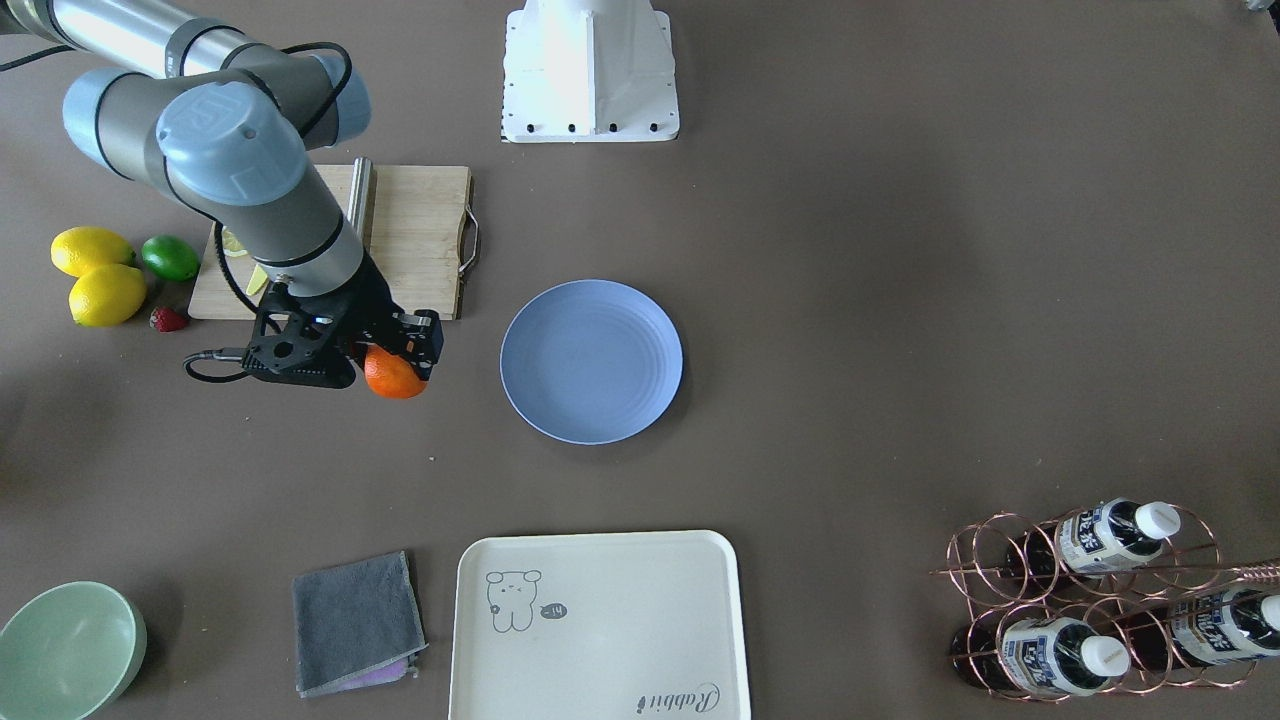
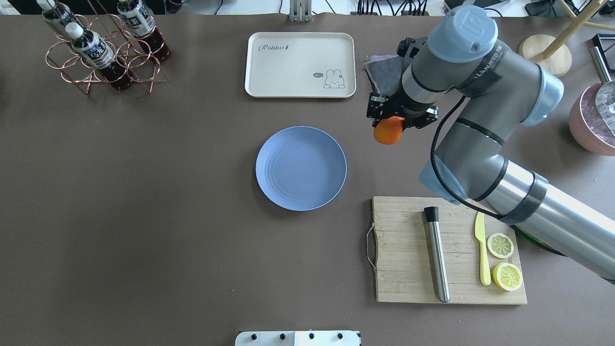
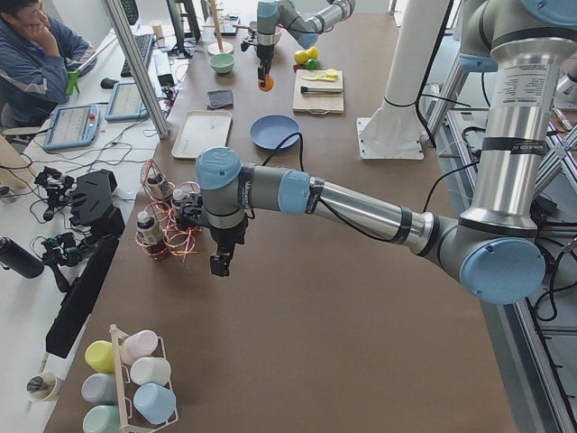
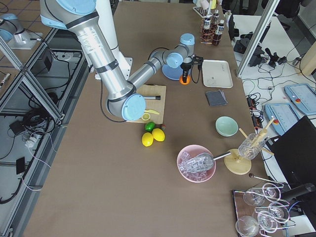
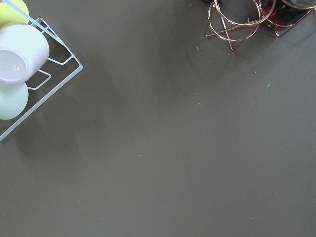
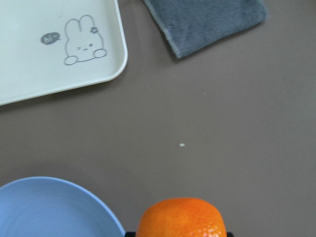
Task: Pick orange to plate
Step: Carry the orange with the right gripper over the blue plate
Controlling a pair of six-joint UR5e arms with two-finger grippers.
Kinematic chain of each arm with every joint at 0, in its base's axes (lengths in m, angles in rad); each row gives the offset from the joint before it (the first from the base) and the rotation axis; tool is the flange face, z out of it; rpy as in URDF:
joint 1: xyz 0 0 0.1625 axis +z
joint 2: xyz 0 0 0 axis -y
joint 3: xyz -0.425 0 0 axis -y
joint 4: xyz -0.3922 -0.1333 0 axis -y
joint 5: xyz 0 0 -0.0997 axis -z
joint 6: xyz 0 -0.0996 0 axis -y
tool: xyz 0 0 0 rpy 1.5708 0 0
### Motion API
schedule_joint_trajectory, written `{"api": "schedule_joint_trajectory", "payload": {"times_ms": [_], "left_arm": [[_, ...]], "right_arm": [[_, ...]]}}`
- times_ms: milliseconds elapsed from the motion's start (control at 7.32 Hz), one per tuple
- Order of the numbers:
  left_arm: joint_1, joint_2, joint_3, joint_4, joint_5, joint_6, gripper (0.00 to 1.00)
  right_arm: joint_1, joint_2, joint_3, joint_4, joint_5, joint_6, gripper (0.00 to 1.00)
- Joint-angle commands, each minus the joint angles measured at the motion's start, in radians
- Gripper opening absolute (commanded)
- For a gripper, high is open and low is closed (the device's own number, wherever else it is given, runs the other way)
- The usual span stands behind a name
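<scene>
On the table, front-facing view: right gripper (image 1: 396, 360) pinches the orange (image 1: 392, 378) between its fingers, just in front of the cutting board (image 1: 420, 235).
Plate, front-facing view: plate (image 1: 591, 361) lies bare, near the orange but apart from it.
Orange, overhead view: held outside the plate rim on the right arm's side, between the cutting board and the grey cloth (image 2: 377, 74).
Left gripper, exterior left view: left gripper (image 3: 219, 264) hangs over the table near the bottle rack (image 3: 162, 230); whether it is spread or pressed together cannot be told.
Orange, exterior right view: sits at the right gripper's tip, next to the plate.
Right wrist view: orange at the lower edge; plate rim at lower left; tray (image 6: 29, 69) at upper left; cloth at top.
Left wrist view: brown table surface; white cup (image 5: 22, 52) in a wire rack at upper left; bottle rack at upper right.
</scene>
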Motion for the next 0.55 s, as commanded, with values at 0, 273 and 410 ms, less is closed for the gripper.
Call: {"api": "schedule_joint_trajectory", "payload": {"times_ms": [0, 273, 410], "left_arm": [[0.001, 0.018, -0.003, 0.000, 0.000, 0.000, 0.98], [0.001, 0.023, -0.006, 0.002, 0.000, 0.000, 0.98], [0.001, 0.032, -0.007, 0.002, 0.000, 0.000, 0.98]], "right_arm": [[-0.139, 0.190, -0.154, -0.013, -0.143, 0.192, 0.00], [-0.221, 0.252, -0.240, -0.002, -0.223, 0.249, 0.00], [-0.236, 0.260, -0.246, -0.002, -0.246, 0.254, 0.00]]}}
